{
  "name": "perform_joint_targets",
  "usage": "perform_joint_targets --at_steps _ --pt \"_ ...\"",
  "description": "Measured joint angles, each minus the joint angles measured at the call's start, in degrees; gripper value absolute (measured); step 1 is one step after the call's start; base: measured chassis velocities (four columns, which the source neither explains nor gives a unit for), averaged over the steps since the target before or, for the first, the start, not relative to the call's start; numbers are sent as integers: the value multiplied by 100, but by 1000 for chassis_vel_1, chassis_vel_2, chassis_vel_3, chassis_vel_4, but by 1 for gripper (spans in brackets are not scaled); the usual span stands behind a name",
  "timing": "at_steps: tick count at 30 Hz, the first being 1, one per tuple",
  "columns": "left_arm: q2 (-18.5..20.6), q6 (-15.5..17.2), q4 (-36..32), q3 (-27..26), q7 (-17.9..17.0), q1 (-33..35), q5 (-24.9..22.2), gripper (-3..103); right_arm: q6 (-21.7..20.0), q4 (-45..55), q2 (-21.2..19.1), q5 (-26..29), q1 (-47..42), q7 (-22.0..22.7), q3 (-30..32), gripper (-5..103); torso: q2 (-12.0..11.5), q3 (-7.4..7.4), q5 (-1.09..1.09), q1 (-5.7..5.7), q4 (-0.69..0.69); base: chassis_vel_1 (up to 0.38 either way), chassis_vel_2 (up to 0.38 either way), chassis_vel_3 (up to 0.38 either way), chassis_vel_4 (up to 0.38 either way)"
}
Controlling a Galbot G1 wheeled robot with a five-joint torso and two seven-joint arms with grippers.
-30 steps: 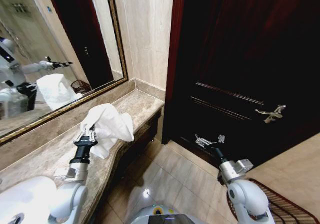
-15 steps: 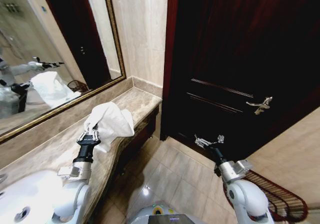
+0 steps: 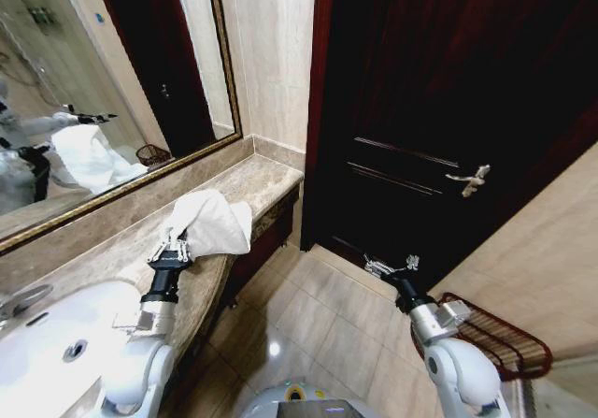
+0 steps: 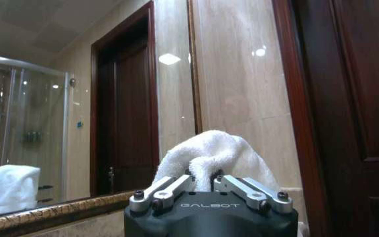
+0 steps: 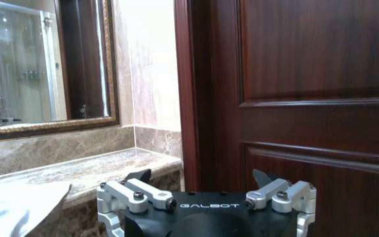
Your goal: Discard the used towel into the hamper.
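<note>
A dark wooden door with a metal lever handle fills the wall ahead, beside beige stone cladding. A gilt-framed mirror hangs above the marble desk, which holds a white sink at its near end. Glossy tiles cover the floor. The hamper sits on the floor at the far right, near the right arm. The left gripper holds the white towel above the desk, fingers clamped on it. The right gripper hovers over the floor, fingers apart.
</note>
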Motion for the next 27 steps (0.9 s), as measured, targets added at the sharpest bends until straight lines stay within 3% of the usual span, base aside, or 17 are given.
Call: perform_joint_targets --at_steps 9,27 --pt "-31 39 9 237 25 -75 256 6 38 -38 33 4 20 43 -16 100 0 1 0 2 0 41 -34 -39 37" --pt "-40 9 48 339 107 -124 304 6 74 -68 61 -18 21 154 -5 100 -1 0 -1 1 0 -29 -32 -29 -32"
